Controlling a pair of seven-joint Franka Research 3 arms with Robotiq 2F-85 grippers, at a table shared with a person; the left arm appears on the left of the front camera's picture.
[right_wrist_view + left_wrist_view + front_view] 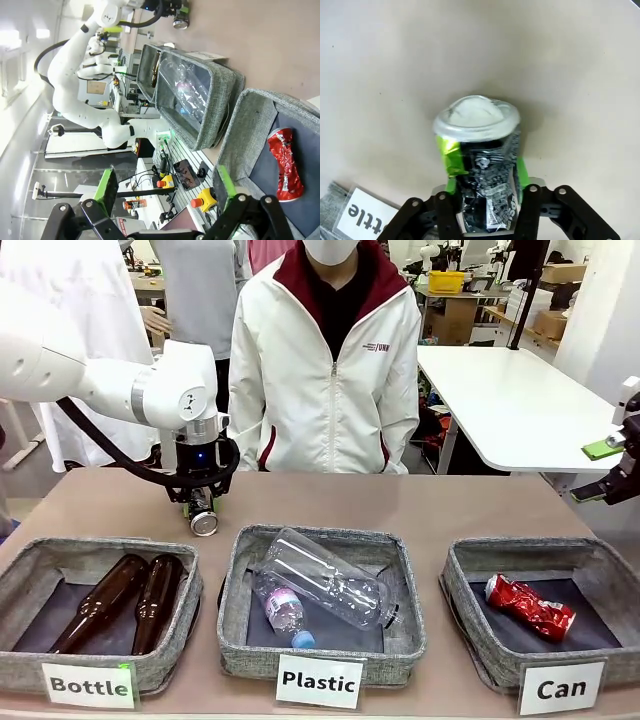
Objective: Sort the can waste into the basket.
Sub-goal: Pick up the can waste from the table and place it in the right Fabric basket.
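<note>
From my end the worktop (420, 510) runs across the frame, with the Can basket (470, 570) at lower right and the crushed red can (529, 606) lying inside it. Upper left of centre, my left gripper (203, 510) is clamped around the black can (487, 185). My right gripper (165, 200) hangs wide open at the right edge.

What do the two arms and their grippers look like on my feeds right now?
Both arms are glossy white with rounded joints. The left arm has a grey joint ring, a black cable looping beneath it and a blue light at the wrist. The left gripper is black with green pads. The right gripper is also black, with bolted linkages and green pads.
</note>
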